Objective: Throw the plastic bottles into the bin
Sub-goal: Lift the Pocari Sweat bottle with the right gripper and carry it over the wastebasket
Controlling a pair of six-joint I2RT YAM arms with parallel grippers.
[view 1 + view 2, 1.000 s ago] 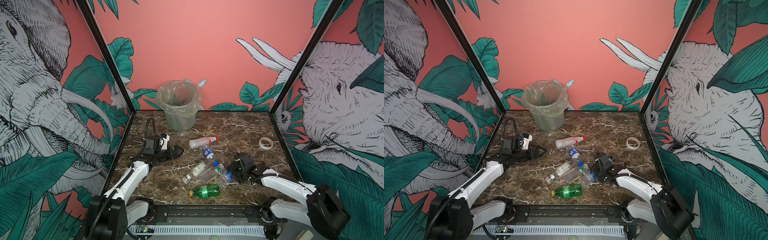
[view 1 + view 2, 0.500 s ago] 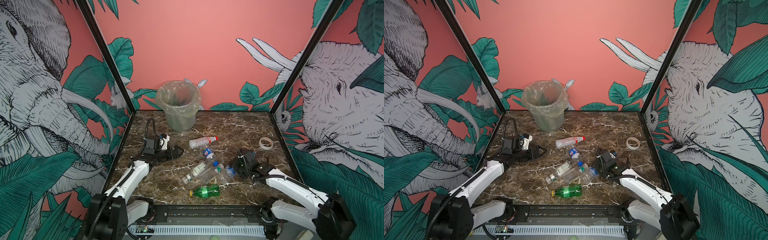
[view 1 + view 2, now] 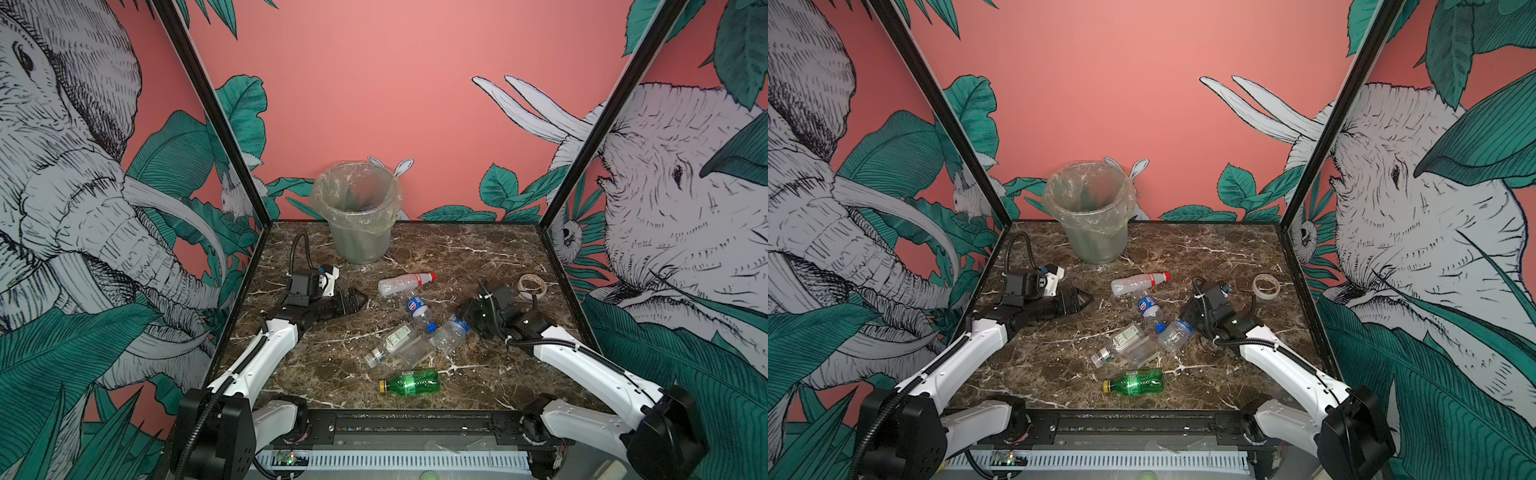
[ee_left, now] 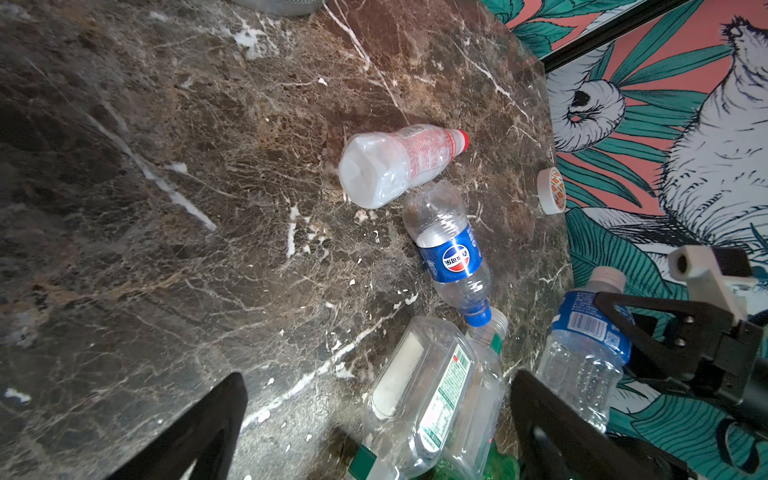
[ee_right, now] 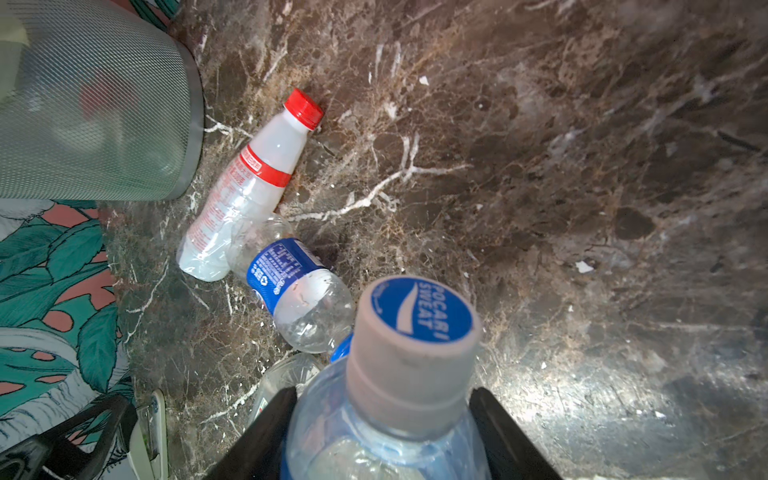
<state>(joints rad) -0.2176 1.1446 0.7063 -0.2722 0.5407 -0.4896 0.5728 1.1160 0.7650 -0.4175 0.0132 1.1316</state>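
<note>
Right wrist view: right end effector (image 5: 382, 419) clamps blue-labelled bottle (image 5: 411, 332), cap outward, well apart from the bin (image 5: 95, 104); left end effector (image 3: 358, 298) spread wide.

The bin (image 3: 354, 243) stands at the back of the table (image 3: 465, 257), left of centre. The rearmost bottle (image 3: 405, 284) lies before it, with the Pepsi bottle (image 3: 417, 308) just in front. Right of that, the Pocari Sweat bottle (image 3: 451, 334) sits between the fingers of my right gripper (image 5: 382, 397). A pair of bottles (image 3: 395, 344) lies side by side nearer the front, and the soda bottle (image 3: 411, 381) lies in front of them. The tape roll (image 3: 532, 286) sits behind my right gripper. My left gripper (image 3: 359, 298) hangs left of the bottles, apart from them.
</note>
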